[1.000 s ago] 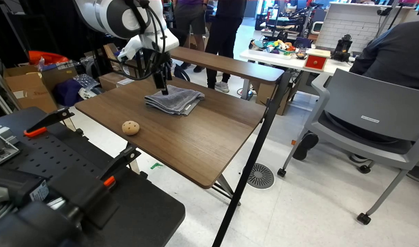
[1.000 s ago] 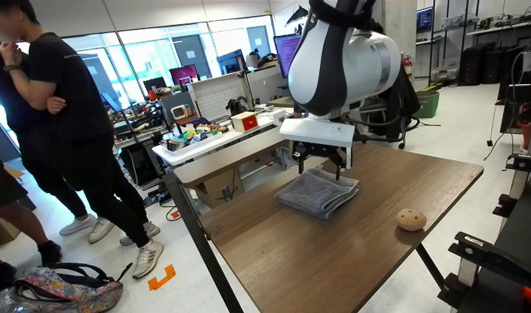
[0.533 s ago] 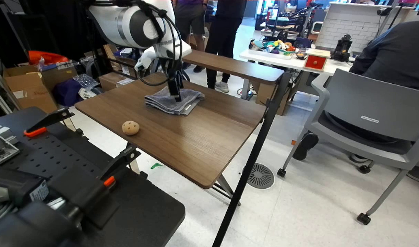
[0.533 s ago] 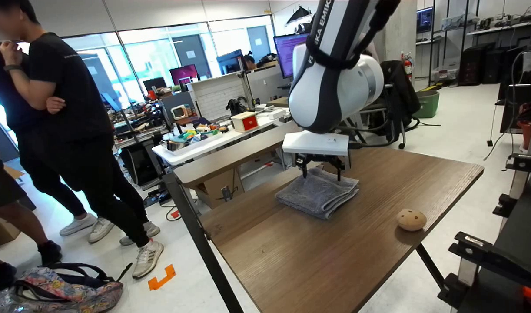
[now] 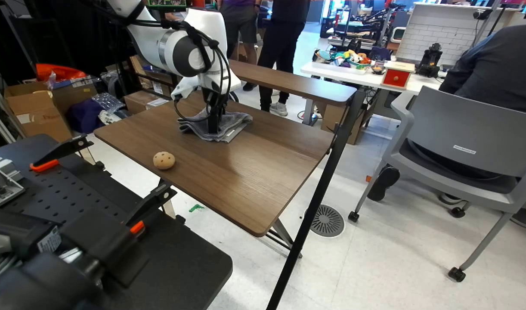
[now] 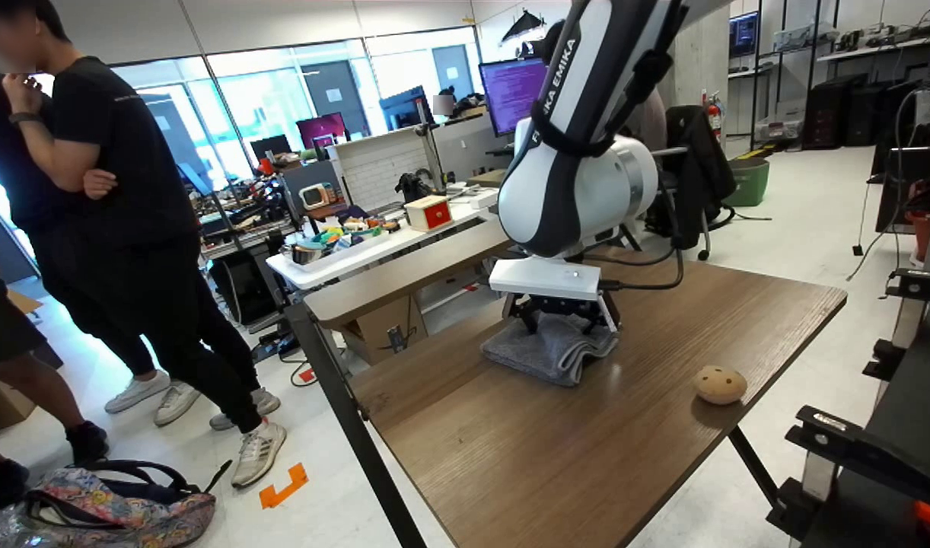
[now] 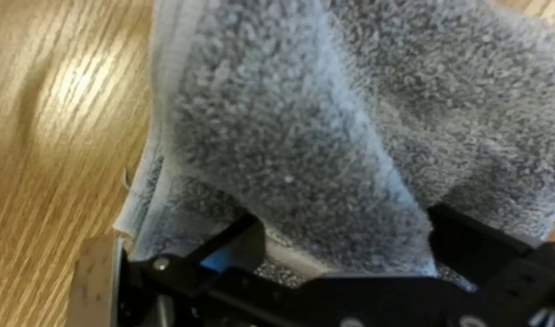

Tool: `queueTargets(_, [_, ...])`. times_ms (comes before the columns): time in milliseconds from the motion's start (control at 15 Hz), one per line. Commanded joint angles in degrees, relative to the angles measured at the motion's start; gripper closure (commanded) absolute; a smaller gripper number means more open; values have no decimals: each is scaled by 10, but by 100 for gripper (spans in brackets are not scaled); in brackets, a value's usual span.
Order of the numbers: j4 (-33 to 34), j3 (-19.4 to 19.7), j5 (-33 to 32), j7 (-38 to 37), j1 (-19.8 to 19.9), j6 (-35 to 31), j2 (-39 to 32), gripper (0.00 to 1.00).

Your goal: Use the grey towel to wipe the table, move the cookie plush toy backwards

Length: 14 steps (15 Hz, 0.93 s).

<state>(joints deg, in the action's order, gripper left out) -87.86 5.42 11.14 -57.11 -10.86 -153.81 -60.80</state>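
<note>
The grey towel [image 5: 239, 122] lies rumpled on the dark brown table [image 5: 254, 185]; it also shows in an exterior view [image 6: 522, 356]. In the wrist view, the towel [image 7: 277, 118] is bunched into a raised fold between the two fingers. My gripper [image 7: 345, 227] touches this fold on both sides, its fingers still well apart with cloth between them. The fingertips are sunk in the cloth and partly hidden in both exterior views. The cookie plush toy [image 5: 164, 160], round and tan with dark dots, sits near the table's edge, apart from the towel; it also shows in an exterior view [image 6: 720, 384].
A narrower brown-topped table [image 5: 289, 82] stands behind the table. A black perforated bench [image 5: 172, 258] with clamps [image 5: 151, 202] stands close to the edge near the plush toy. A slanted black post [image 5: 319, 193] rises at the table's side. A grey chair [image 5: 474, 142] stands beyond.
My gripper has moved over and down onto the towel. The towel has gone from flat and folded to bunched between the fingers. The plush toy has not moved.
</note>
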Motion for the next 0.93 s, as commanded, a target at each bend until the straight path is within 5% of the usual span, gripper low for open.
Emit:
queueTargets(0, [4,0,2,1,0,2,-2,0])
queueTargets(333, [51,105,-29,-133,-58,13,-80,0])
queueTargets(867, [204,204,-42,-352,-19,10,-198,0])
